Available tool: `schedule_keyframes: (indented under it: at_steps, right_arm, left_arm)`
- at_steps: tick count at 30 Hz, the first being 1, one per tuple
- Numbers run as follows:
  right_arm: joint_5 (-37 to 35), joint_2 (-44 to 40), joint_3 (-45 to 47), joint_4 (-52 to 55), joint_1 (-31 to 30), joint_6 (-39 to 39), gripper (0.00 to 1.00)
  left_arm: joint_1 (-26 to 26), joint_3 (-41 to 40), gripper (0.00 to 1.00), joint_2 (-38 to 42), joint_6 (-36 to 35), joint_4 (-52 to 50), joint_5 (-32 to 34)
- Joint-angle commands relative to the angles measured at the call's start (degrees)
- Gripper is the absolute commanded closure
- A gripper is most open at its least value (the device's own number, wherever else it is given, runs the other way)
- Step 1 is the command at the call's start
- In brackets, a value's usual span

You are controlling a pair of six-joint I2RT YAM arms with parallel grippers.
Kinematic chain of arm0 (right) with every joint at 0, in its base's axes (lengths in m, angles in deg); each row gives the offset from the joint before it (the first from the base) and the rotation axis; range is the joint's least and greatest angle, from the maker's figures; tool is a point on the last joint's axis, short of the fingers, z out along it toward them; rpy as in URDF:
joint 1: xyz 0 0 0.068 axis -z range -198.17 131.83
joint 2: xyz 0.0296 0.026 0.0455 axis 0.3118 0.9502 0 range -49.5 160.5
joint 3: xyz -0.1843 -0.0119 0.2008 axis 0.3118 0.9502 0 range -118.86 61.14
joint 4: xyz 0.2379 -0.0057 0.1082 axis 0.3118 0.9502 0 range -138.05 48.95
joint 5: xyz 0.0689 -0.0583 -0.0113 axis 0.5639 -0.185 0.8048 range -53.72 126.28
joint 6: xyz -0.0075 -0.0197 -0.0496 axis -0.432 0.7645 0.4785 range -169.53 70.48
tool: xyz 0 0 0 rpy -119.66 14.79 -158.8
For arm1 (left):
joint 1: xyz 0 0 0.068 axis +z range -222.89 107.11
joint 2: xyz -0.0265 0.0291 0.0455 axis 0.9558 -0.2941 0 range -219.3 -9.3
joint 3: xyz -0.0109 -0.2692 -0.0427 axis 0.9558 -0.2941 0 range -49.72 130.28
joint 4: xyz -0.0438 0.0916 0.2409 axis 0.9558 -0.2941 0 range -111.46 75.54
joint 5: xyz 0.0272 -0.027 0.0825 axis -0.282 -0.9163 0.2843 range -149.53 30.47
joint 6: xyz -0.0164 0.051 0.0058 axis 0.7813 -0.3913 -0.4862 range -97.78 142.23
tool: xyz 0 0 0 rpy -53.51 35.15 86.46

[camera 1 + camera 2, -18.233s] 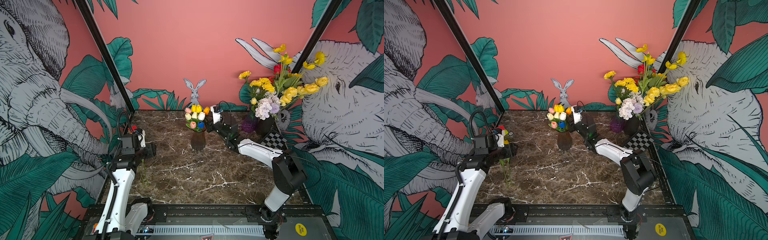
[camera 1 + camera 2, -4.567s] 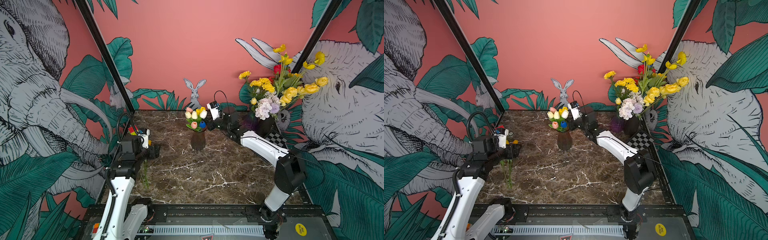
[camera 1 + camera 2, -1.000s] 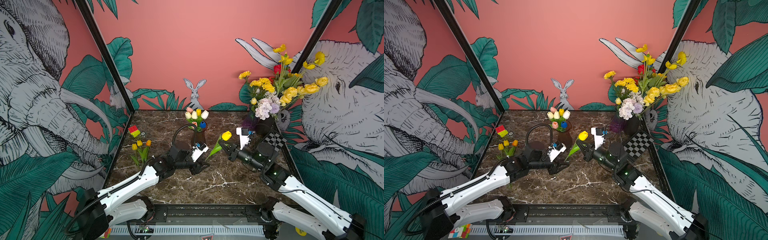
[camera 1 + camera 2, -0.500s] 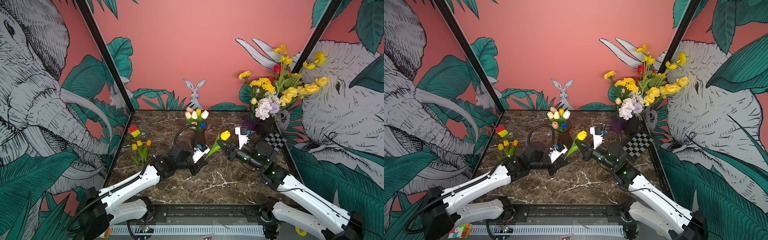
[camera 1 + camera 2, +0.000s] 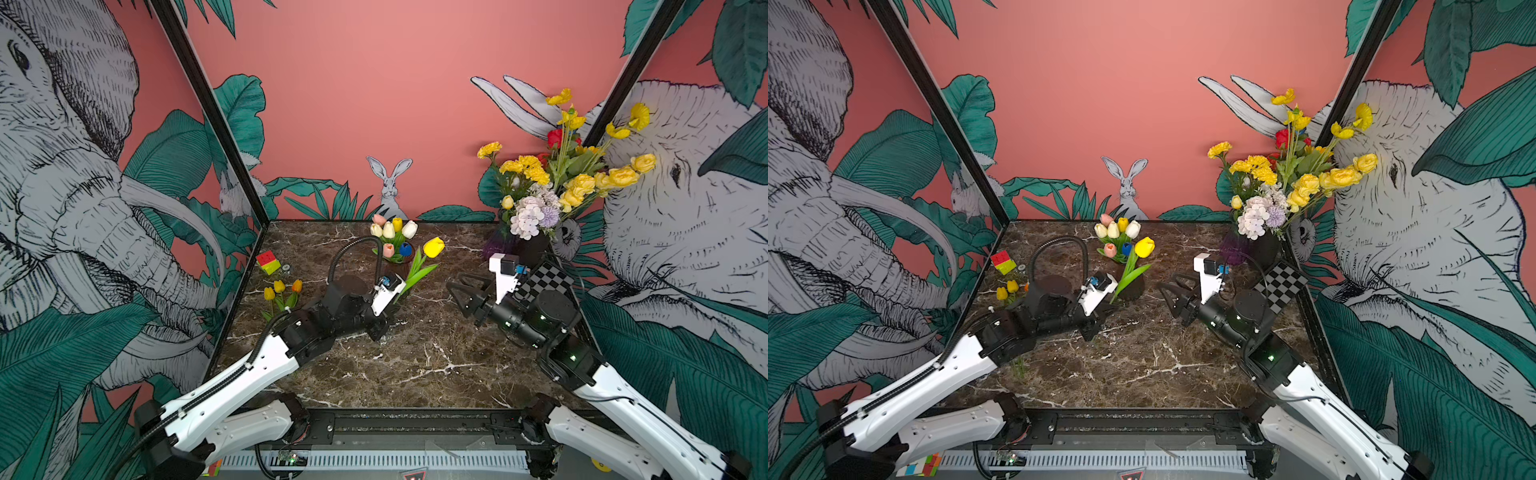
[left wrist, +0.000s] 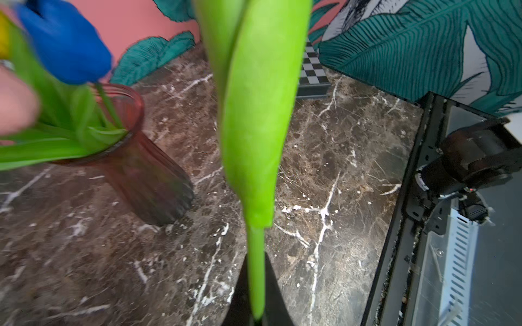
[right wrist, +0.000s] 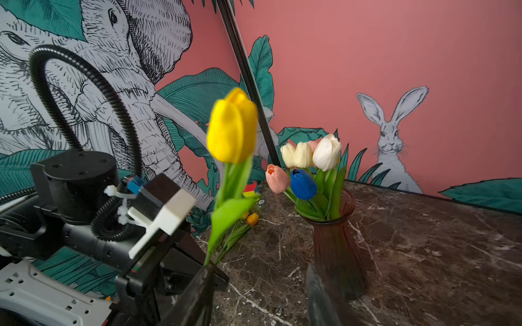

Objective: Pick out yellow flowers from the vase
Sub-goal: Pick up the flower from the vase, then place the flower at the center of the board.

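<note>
Left jaws clamp a yellow tulip point(image 5: 433, 247) by its stem, beside the vase point(image 7: 334, 242) near the marble table's point(image 5: 415, 374) back edge; right jaws apart, empty. Vase holds white, pink, blue tulips point(image 7: 324, 152), seemingly one yellow bloom point(image 5: 397, 224).

The vase point(image 5: 1133, 289) stands mid-counter point(image 5: 415, 365) toward the back wall. The tulip point(image 5: 433, 247) in my left end effector point(image 5: 1100, 318) stands just in front of the vase, with my right end effector point(image 5: 457, 296) apart to the right. Three loose tulips point(image 5: 282, 289) lie by the counter's left edge, a cube point(image 5: 268, 262) behind them.
</note>
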State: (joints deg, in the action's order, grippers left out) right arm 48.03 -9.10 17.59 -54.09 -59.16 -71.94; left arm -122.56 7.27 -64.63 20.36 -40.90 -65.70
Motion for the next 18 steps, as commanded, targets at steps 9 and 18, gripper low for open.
schedule_keyframes:
  at_steps: [9, 18]
  right_arm:
    - [-11.66, -6.13, 1.84, 5.89, -0.37, 9.00, 0.42]
    - [-12.09, -6.73, 3.29, 6.33, -0.38, 9.02, 0.42]
  left_arm:
    - [14.96, 11.52, 1.00, 4.54, 0.73, -23.53, 21.60]
    - [32.53, 8.87, 1.00, -1.47, 2.90, -27.21, 14.25]
